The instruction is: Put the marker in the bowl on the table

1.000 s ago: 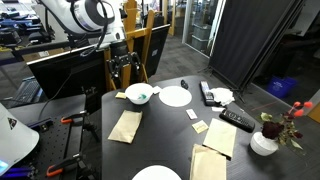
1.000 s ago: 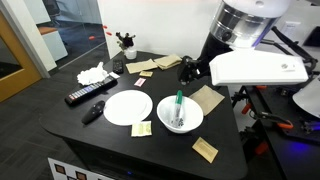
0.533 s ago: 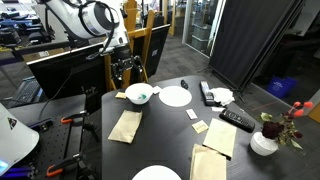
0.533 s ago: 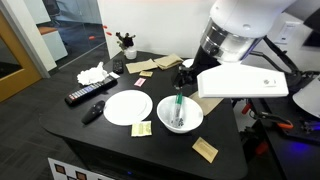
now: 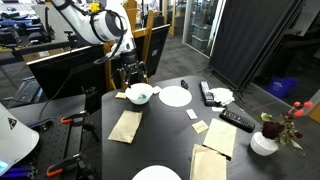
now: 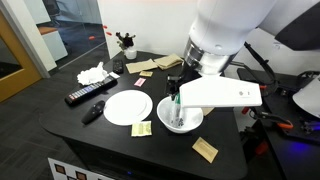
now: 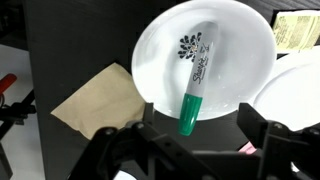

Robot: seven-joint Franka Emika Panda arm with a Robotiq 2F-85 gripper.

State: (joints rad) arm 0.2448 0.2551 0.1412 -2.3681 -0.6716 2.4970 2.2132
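The green and whitish marker lies tilted inside the small white bowl, its green end resting over the near rim. In both exterior views the bowl stands on the dark table with the marker in it. My gripper is open and empty, just above the bowl, its fingers apart on either side of the marker's green end. It also shows in both exterior views.
A flat white plate lies next to the bowl. Brown paper napkins, yellow notes, a black remote and a flower vase also sit on the table.
The arm has come down a little and closer to the bowl. The marker and bowl have not moved.
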